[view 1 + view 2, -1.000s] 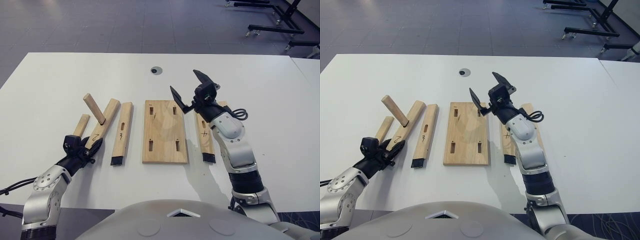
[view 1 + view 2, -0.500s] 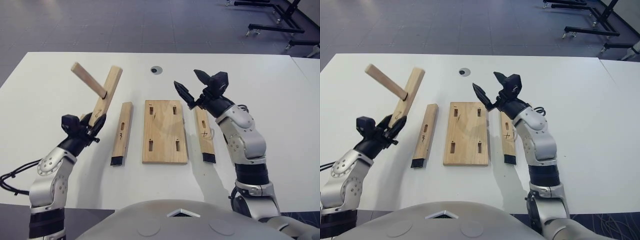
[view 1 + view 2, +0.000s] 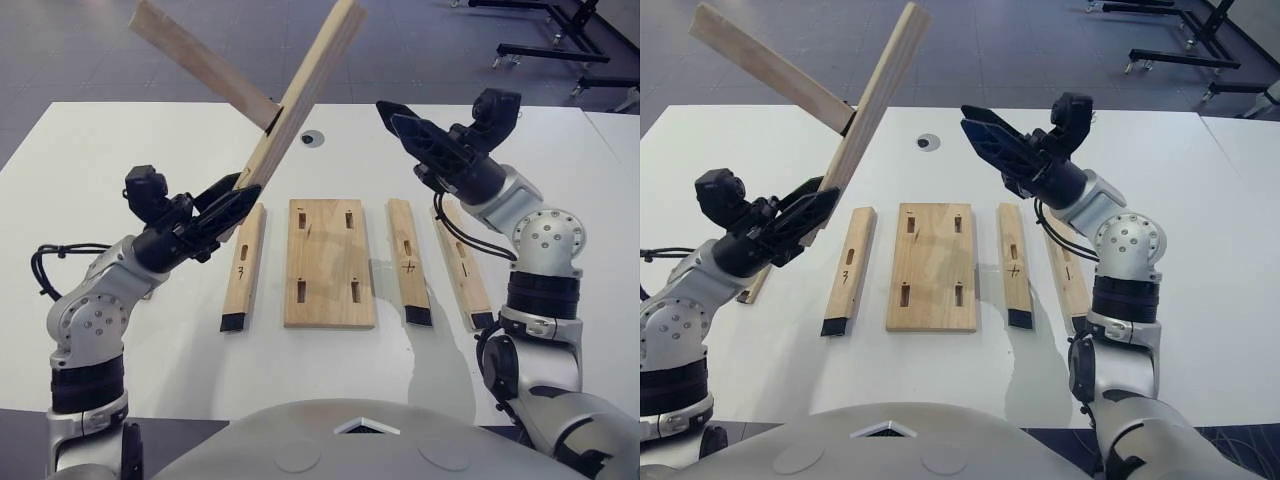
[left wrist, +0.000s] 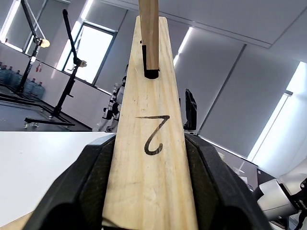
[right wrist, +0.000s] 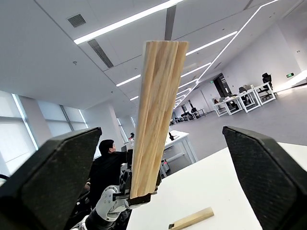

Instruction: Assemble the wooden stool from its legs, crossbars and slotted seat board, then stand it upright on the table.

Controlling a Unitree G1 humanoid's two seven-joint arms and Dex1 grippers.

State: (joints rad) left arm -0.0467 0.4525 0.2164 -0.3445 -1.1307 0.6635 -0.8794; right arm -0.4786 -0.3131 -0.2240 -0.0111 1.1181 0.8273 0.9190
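Left gripper [image 3: 235, 205] is clutching leg 2 [image 3: 300, 100], one crossbar [image 3: 200, 62] fitted; right gripper [image 3: 400, 135] is gaping empty; seat board [image 3: 328, 262] and three legs [image 3: 243, 265] are lying unjoined mid-tabletop.

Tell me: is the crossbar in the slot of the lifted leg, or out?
In: the crossbar ends inside the slot of the leg held by the left gripper.

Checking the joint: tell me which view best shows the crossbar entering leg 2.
Left wrist view: the crossbar sits slotted into leg 2, close up. The eye views show the joint from farther off; the right wrist view shows the leg from the back.
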